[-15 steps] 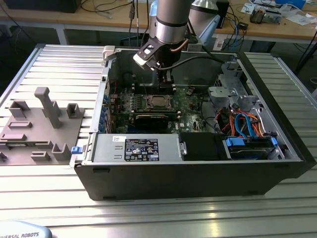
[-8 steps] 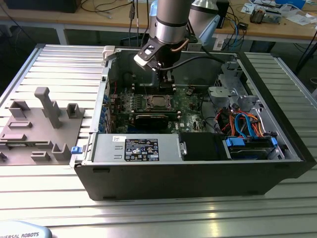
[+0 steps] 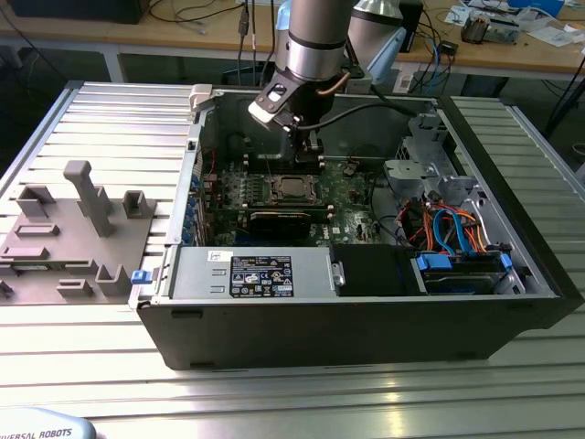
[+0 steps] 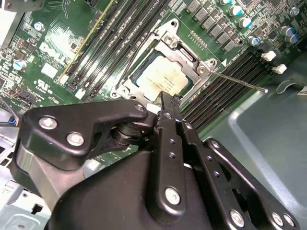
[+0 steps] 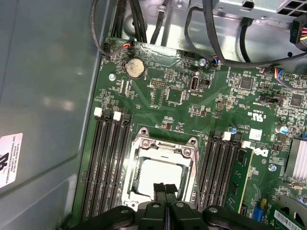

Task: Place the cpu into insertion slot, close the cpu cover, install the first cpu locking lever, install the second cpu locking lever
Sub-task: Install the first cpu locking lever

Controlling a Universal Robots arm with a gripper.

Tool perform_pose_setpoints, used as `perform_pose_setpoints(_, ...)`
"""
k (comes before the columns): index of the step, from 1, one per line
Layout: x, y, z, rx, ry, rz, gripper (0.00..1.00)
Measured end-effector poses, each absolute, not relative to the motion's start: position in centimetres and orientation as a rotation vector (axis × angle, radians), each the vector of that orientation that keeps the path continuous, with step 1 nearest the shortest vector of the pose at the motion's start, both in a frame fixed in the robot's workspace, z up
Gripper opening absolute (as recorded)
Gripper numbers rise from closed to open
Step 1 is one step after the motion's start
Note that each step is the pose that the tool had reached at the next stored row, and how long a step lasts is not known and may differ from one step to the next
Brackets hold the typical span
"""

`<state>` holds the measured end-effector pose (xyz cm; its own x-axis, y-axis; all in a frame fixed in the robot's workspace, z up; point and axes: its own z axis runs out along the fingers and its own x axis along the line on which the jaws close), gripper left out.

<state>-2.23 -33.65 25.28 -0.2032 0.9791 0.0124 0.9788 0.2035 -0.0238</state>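
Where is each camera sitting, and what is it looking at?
Exterior view: off the arm, looking down into the open computer case; the arm and gripper show.
First wrist view: on the arm, looking past the shut gripper onto the green board; the gripper's black links show.
Second wrist view: on the arm, looking along the gripper at the chip.
Both wrist views share the chip, its metal cover and the gripper's tips.
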Motion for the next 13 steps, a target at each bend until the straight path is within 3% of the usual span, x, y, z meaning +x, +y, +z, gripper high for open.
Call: perform_pose_setpoints(13, -2.23, -33.65, 25.28, -1.866, -2.497, 0.018, 0.11)
